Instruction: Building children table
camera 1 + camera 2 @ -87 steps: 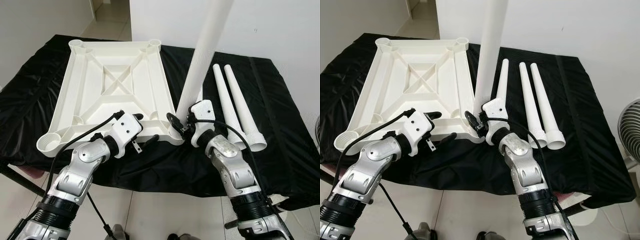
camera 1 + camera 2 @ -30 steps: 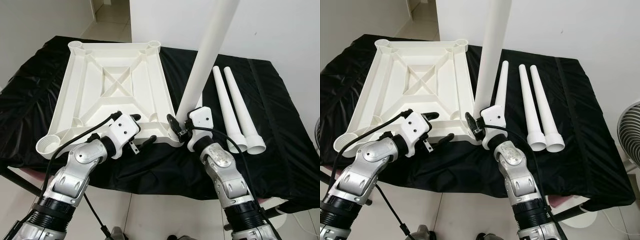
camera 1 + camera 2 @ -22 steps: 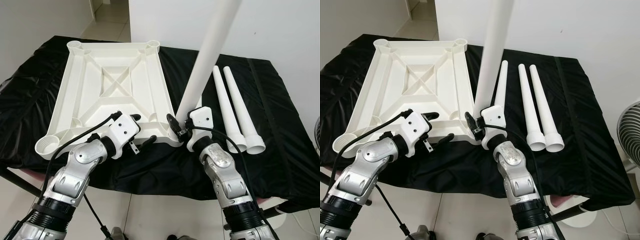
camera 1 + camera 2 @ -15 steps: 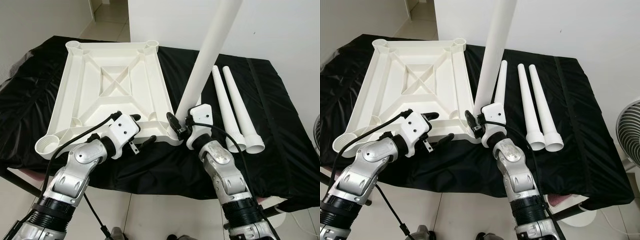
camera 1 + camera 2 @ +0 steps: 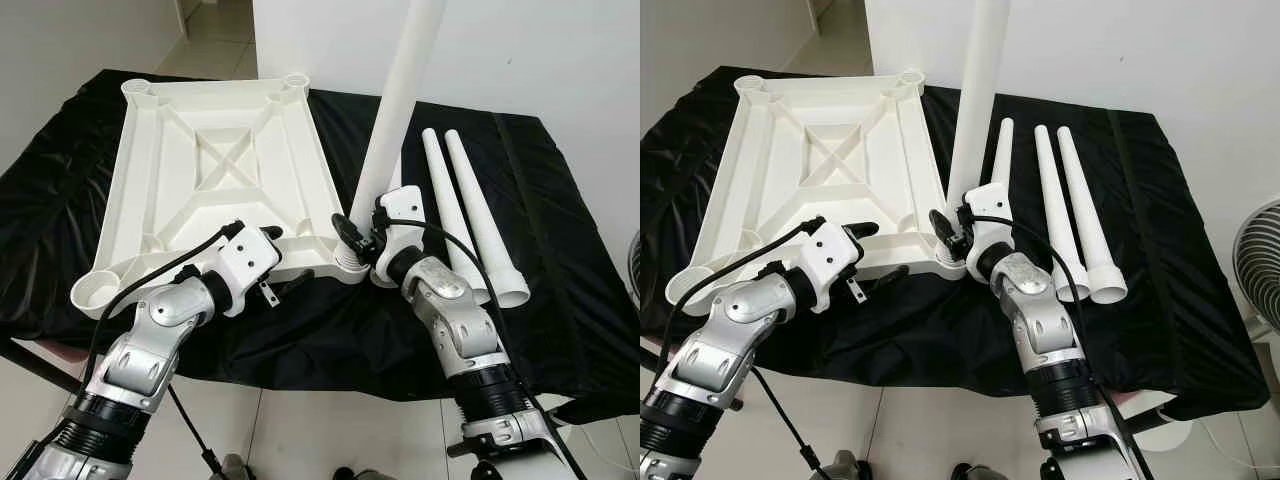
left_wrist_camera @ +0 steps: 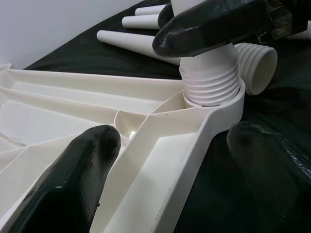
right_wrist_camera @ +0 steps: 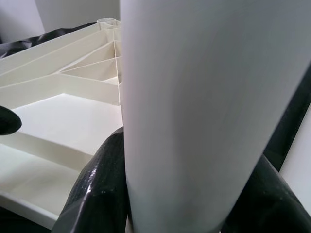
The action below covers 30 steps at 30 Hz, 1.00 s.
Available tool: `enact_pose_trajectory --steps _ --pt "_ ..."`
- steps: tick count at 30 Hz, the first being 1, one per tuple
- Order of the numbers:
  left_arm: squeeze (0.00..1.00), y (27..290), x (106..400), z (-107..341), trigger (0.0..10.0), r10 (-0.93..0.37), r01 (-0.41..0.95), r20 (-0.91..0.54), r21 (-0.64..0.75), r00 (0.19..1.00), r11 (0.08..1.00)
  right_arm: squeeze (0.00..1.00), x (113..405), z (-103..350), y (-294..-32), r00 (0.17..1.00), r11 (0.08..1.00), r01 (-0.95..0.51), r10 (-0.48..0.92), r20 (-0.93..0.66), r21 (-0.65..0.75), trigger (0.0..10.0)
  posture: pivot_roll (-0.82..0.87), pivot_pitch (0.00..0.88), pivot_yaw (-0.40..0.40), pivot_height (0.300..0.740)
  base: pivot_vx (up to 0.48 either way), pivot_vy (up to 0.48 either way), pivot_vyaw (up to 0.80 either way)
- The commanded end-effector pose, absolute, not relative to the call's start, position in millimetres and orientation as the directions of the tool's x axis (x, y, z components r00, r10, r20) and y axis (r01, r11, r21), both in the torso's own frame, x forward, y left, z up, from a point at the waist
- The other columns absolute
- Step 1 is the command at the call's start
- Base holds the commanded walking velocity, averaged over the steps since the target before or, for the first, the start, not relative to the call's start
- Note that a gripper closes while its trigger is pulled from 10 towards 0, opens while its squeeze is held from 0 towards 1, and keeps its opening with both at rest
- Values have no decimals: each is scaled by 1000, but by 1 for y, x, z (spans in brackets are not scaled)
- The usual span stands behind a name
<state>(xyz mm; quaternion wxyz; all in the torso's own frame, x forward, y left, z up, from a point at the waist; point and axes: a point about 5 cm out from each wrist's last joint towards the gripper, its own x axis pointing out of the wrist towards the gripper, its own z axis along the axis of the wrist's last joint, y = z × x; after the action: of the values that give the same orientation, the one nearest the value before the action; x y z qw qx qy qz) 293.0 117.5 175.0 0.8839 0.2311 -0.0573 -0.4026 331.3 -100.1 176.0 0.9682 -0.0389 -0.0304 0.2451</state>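
Since the earlier frames we see the standing leg (image 5: 398,95) swing from a rightward lean to nearer upright, and our right tool (image 5: 358,240) has slid up the frame with it; the whole scene has shifted slightly, so the camera moved too. Left tool (image 5: 283,262) sits about where it was.

White tabletop (image 5: 215,170) lies upside down, ribs up, on the black-draped table (image 5: 560,220), filling the upper left and centre of the left eye view. Its lower-right corner socket (image 6: 214,99) takes the threaded end of the standing leg; in the left wrist view some threads are exposed above the socket rim.

Our right tool is closed around the standing leg low down, just above the socket; right wrist view has a black finger (image 7: 99,189) on each side of the white tube.

Our left tool is open, fingers (image 6: 73,170) apart, straddling the tabletop's near edge rail just left of that corner; one finger inside the rim, the other outside over the black cloth. We cannot tell if they press on the rail.

Three loose legs (image 5: 1065,205) lie flat side by side on the cloth at centre right, wide ends toward us, one partly behind the right tool.
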Motion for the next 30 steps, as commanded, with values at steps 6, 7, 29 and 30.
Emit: enact_pose_trajectory --steps 6,7,29,30 --pt "0 119 290 174 10000 -744 696 -96 446 662 562 0 322 132 -105 891 889 -449 437 -124 -93 10000 219 147 -17 740 0 0 0" --pt "0 119 290 174 10000 -743 695 -95 446 663 563 0 319 130 -105 893 891 -446 436 -110 -89 10000 218 147 -17 740 0 0 0" --pt "0 117 291 175 10000 -750 700 -96 451 655 554 0 317 117 -112 947 948 -316 313 -71 -43 10000 216 135 -14 740 0 0 0" --pt "0 117 291 175 10000 -750 700 -96 451 655 554 0 317 117 -112 947 948 -316 313 -71 -43 10000 216 135 -14 740 0 0 0"
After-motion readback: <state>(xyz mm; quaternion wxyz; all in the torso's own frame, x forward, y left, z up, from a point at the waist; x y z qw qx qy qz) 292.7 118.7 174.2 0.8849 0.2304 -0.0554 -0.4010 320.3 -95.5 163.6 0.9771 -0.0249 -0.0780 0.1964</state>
